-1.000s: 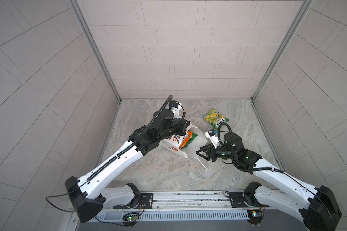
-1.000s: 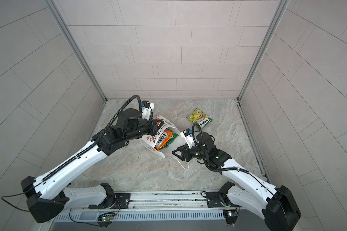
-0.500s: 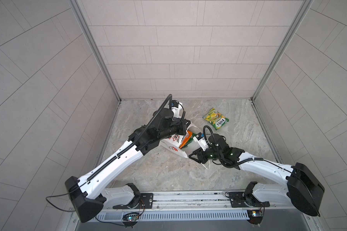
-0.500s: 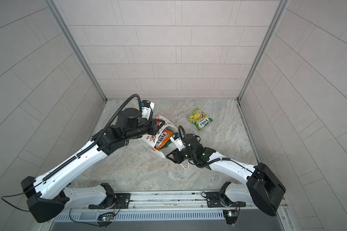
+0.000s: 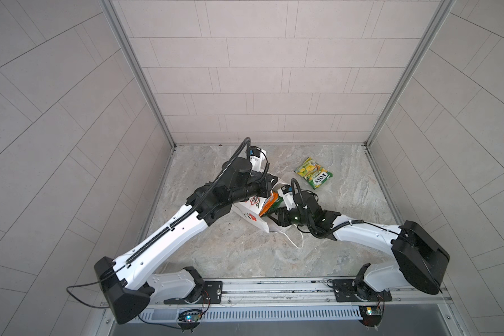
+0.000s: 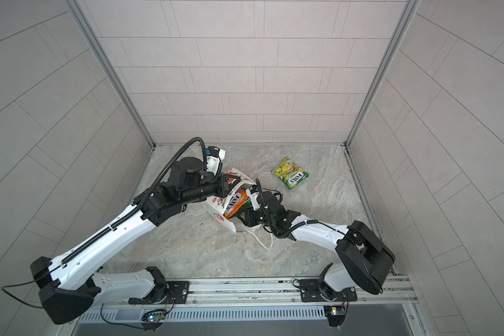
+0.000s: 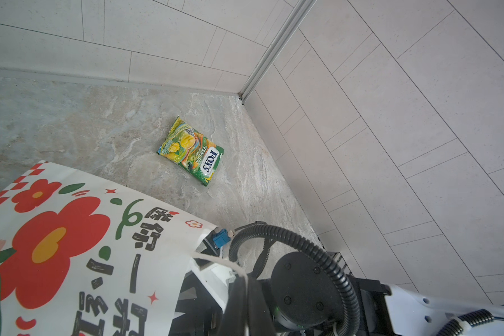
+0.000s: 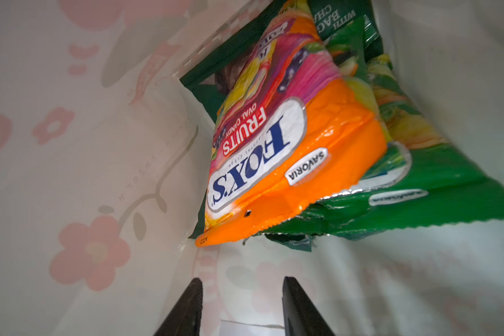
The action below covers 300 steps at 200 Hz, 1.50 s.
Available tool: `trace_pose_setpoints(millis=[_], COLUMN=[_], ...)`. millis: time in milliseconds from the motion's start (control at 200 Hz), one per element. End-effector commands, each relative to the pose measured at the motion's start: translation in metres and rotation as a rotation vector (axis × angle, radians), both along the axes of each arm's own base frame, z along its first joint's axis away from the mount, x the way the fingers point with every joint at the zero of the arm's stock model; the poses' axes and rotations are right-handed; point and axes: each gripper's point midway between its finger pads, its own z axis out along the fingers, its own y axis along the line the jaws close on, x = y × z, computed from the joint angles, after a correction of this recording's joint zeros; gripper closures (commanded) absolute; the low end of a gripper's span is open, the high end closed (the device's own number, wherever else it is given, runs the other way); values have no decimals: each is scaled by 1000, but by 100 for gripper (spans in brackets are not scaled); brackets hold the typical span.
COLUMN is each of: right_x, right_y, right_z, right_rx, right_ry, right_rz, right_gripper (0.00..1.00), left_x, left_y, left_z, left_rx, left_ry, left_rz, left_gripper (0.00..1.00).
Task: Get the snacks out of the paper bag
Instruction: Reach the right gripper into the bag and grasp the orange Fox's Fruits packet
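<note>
Inside translucent paper bag [image 8: 105,180], glossy orange packet [image 8: 291,151], serrated edge

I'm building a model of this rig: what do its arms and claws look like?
The left arm and right arm have white shells with black joints and wrists. Each carries a ribbed black cable hose. The right claw shows two flat black fingers.

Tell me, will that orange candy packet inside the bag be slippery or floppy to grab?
Probably slippery: the orange packet has a glossy, light-catching film. Likely floppy and light, since its skin shows creases and a flat crimped edge. It leans on green packets inside the paper bag, so tugging it may drag those along.
</note>
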Motion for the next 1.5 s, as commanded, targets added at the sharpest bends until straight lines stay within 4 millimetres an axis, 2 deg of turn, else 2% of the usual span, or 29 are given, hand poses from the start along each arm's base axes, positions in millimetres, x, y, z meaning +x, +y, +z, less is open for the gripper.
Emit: trace_pose_setpoints(millis=[0,155,300,490,770,1171,1361,1496], right_x=[16,27,35,42,43,39,41,44], right_y=[1,-2,-9,-8,2,16,19,16], right_z=[12,20,17,18,27,43,40,29], right_rx=[50,125,140,174,222,262,249,212], right_ry=[-18,-7,24,45,43,17,23,53], right_rz=[-92,-191,-294,-339,-308,-243,-243,-275], right_gripper=[54,55,56,56,62,63,64,64], left_x=[-2,-1,-2,-2,-3,-4,-4,-5], left_y=[-4,-5,-7,-7,-9,-13,-14,-16], left_z=[25,22,22,20,20,17,15,16], left_rx=[-64,-63,-66,-65,-66,-63,-61,-62], left_ry=[-51,-47,-41,-36,-35,-25,-21,-20], left_rz=[-16,-19,-25,-30,-36,-47,-52,-55], left_gripper=[100,100,100,100,100,100,100,100])
